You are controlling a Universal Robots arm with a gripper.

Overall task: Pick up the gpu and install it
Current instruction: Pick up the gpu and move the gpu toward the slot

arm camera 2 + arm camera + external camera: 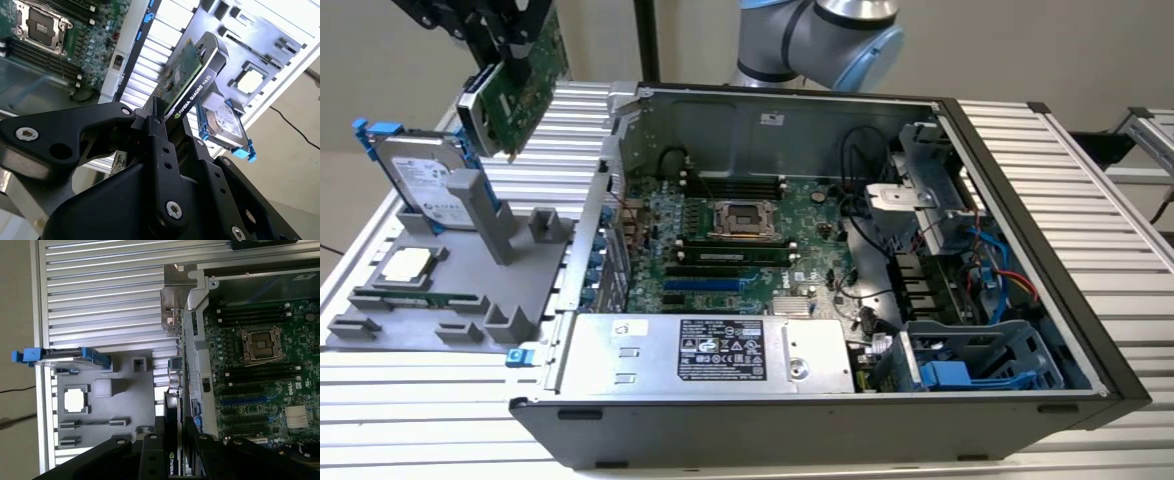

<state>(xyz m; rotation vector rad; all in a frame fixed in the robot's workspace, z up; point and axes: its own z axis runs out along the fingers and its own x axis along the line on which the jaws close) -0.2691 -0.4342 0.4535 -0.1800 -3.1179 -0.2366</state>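
Observation:
The gpu (520, 85) is a green card with a silver end bracket, and it hangs tilted in the air at the exterior view's upper left, above the grey holder (480, 290). My gripper (500, 40) is shut on its top edge. In the second wrist view the gpu (192, 75) sticks out between the black fingers (156, 131). The first wrist view shows the gpu (175, 305) edge-on, bracket end far from my gripper (175, 426), beside the open computer case (196, 340). The motherboard (734, 240) with its blue slot (707, 285) lies inside the case.
A silver hard drive with blue rails (420, 180) stands upright in the grey holder, with a square processor chip (407, 265) lying in front of it. The power supply box (707, 350) fills the case's near side. Cables and a drive cage (974, 350) crowd the exterior view's right.

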